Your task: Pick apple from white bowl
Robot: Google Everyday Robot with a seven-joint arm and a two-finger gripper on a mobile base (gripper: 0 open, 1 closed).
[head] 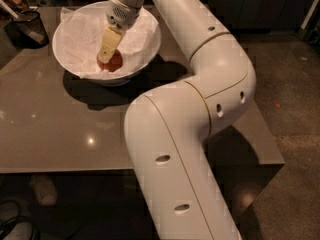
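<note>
A large white bowl [142,54] lined with crumpled white paper stands at the far left of the grey table. A small red-orange apple [114,63] lies in its middle. My gripper [106,58] reaches down into the bowl from above, its pale yellow fingers [109,43] right at the apple's upper left side and covering part of it. The white arm runs from the bowl across the right of the view down to the bottom.
A dark mesh cup [30,28] stands at the table's far left corner beside the bowl. The grey table [60,129] has its front edge near the bottom and its right edge by the arm's elbow. Dark floor lies to the right.
</note>
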